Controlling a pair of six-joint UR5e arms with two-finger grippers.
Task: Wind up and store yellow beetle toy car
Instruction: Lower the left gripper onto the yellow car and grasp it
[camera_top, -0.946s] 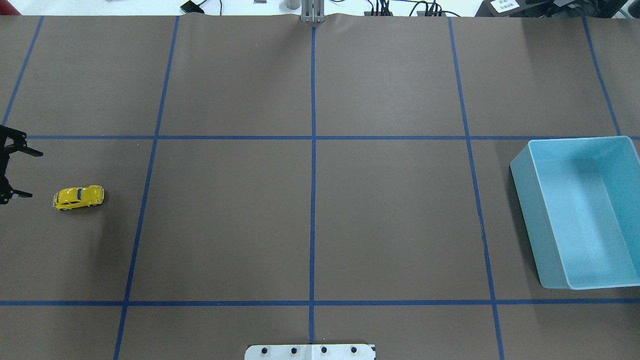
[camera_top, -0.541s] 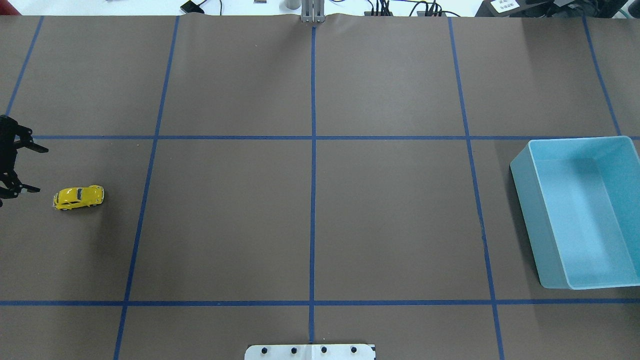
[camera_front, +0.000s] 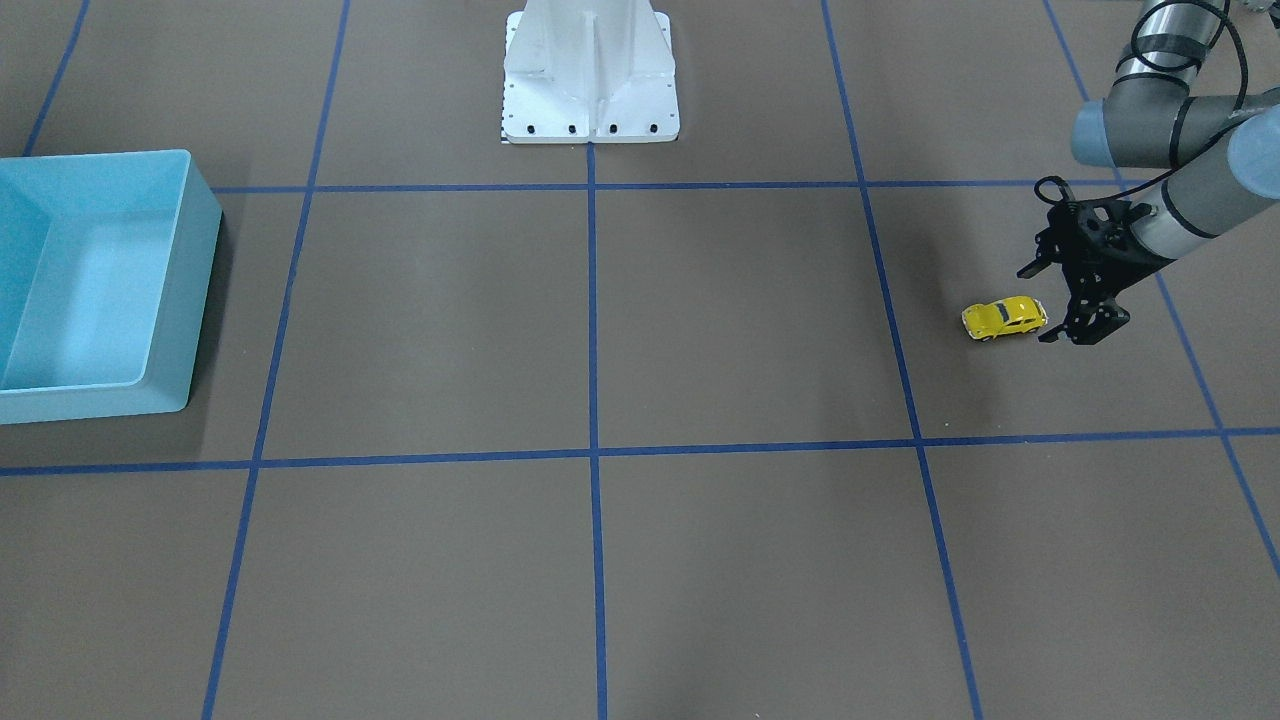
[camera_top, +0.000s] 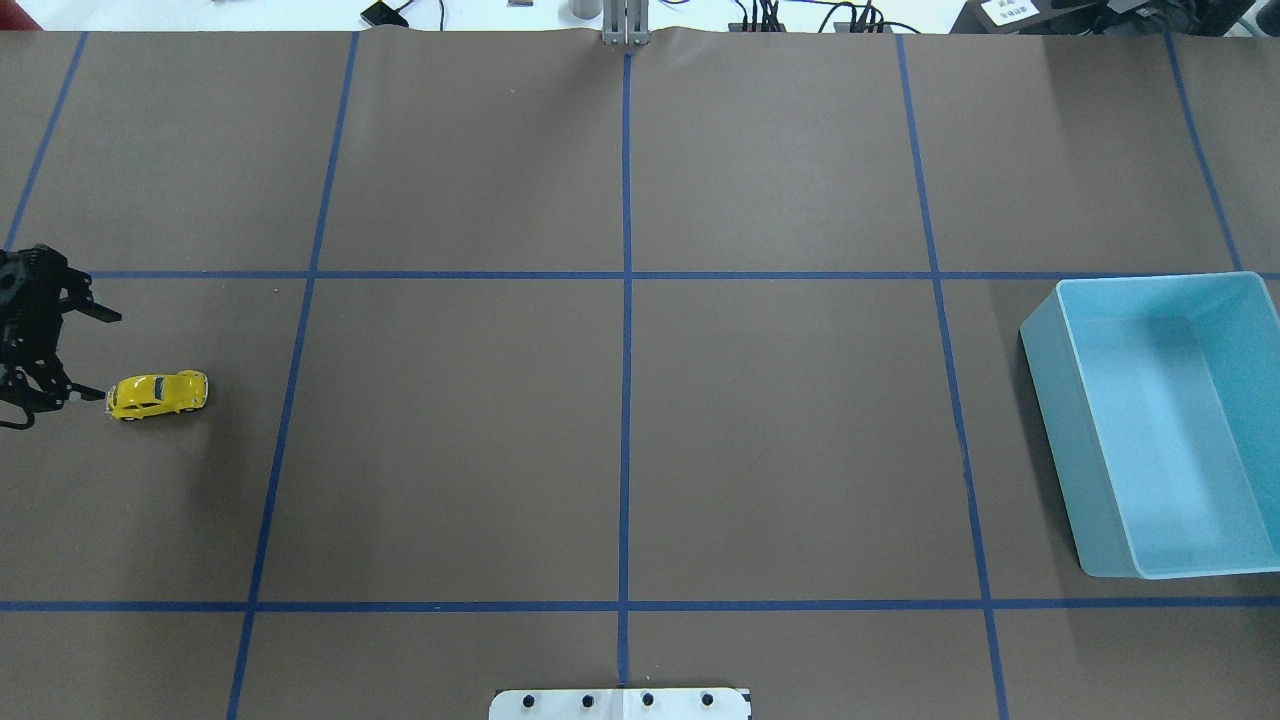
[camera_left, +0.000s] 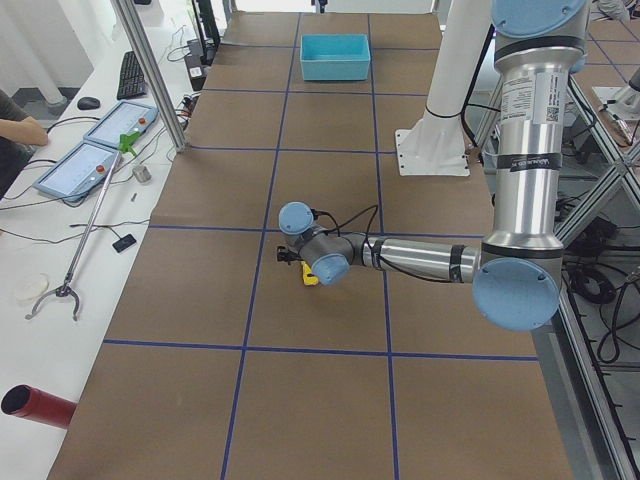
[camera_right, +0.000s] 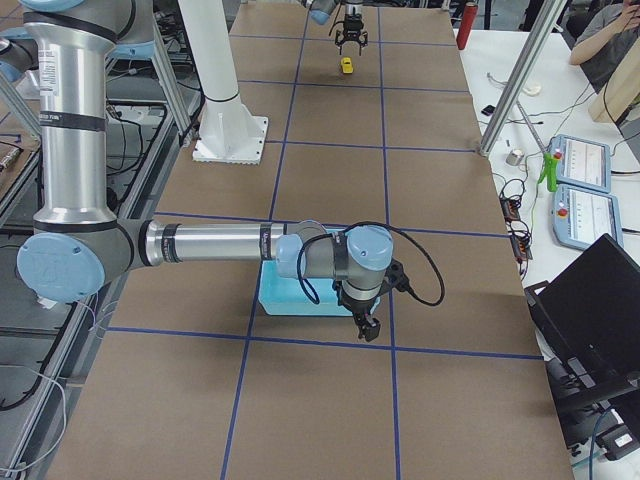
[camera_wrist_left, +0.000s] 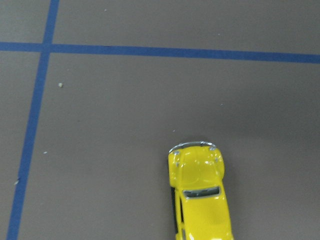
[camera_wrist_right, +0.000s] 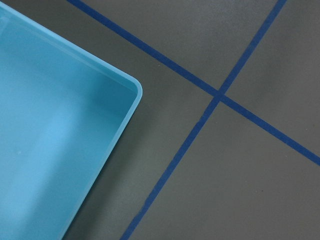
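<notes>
The left hand (camera_top: 105, 356) hangs low, fingers (camera_top: 98, 313) spread wide to take the yellow beetle toy car (camera_top: 157, 393), which sits on the counter (camera_top: 450, 450) just ahead of one fingertip. Nothing stands between them. Well beyond, the blue bin (camera_top: 1040, 400) stands ready. The right hand (camera_right: 368, 328) hovers by it, and I cannot tell whether it is spread or closed.

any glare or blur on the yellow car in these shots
Left wrist view: the yellow beetle toy car is sharp, soft highlights on its paint, cropped at the bottom. Overhead view: small but crisp, no glare, faint shadow beside it.
</notes>
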